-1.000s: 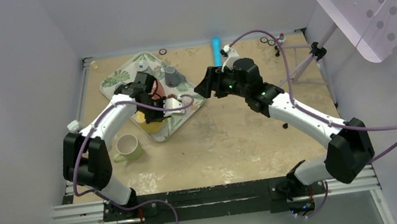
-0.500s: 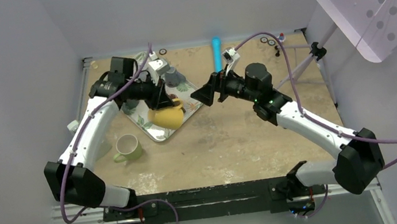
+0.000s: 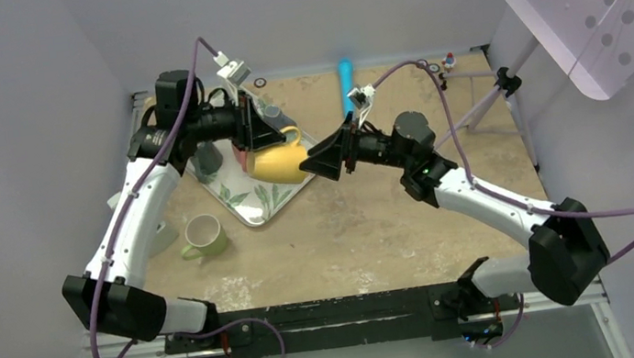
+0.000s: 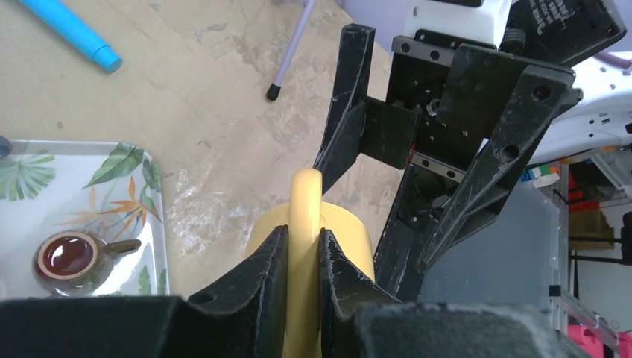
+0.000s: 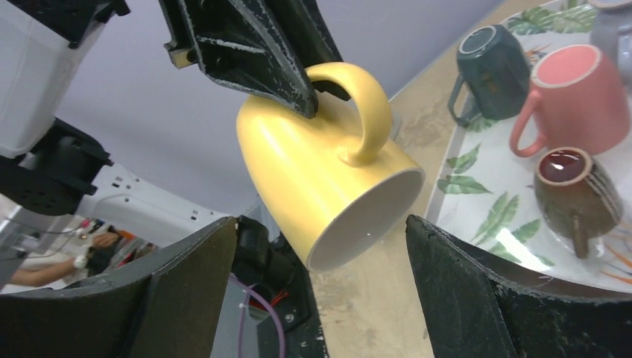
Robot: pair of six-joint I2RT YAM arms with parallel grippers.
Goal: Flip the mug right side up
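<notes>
The yellow mug (image 3: 279, 162) hangs in the air above the tray's right corner, lying on its side with its mouth towards the right arm. My left gripper (image 3: 274, 138) is shut on the mug's handle (image 4: 305, 224); the fingers (image 4: 264, 276) clamp both sides of it. My right gripper (image 3: 322, 157) is open, its fingers (image 5: 190, 291) spread wide on either side of the mug's open mouth (image 5: 365, 220), not touching it. In the right wrist view the mug (image 5: 313, 175) shows its pale inside.
A leaf-patterned tray (image 3: 242, 198) holds a pink mug (image 5: 574, 101), a dark teal mug (image 5: 488, 63) and a brown cup (image 5: 577, 190). A green mug (image 3: 203, 236) stands on the table to the left. A blue pen (image 3: 345, 78) lies at the back.
My left arm lifted the yellow mug off the tray and carried it up and to the right. My right gripper came left to meet it, jaws open around its mouth.
</notes>
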